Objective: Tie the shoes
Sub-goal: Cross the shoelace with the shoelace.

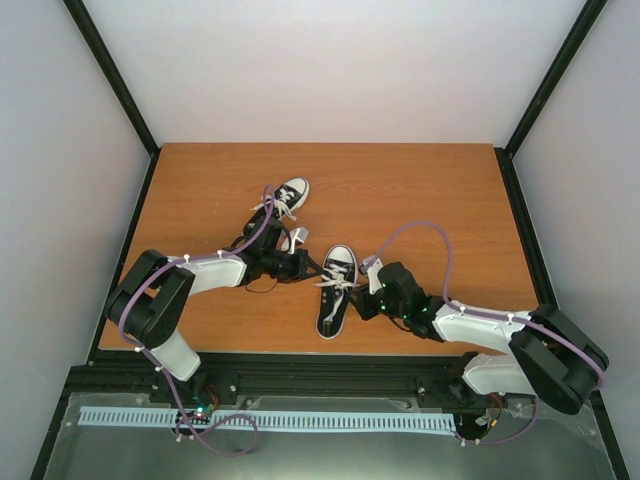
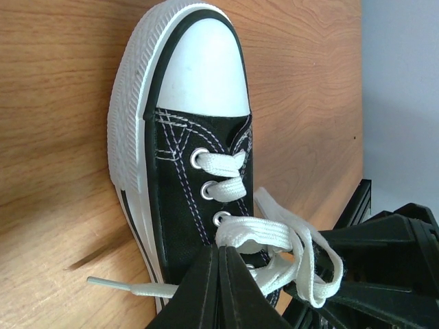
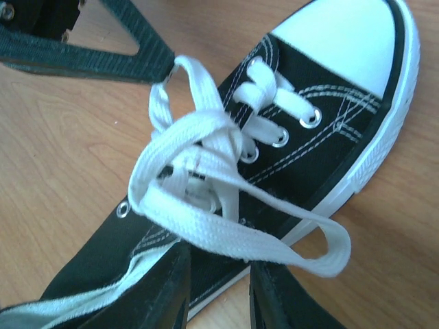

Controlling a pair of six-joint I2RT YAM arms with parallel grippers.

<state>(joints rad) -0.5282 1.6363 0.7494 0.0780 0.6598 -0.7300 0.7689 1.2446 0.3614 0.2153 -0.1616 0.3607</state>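
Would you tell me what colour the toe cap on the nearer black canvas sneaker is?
White; the toe cap shows best from the left wrist.

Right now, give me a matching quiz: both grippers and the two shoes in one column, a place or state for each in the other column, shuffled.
1. left gripper
2. right gripper
3. near shoe
4. far shoe

A. jaws apart
B. lies between both grippers
C. shut on a white lace
D. lies farther back

Pairs: 1-C, 2-A, 3-B, 4-D
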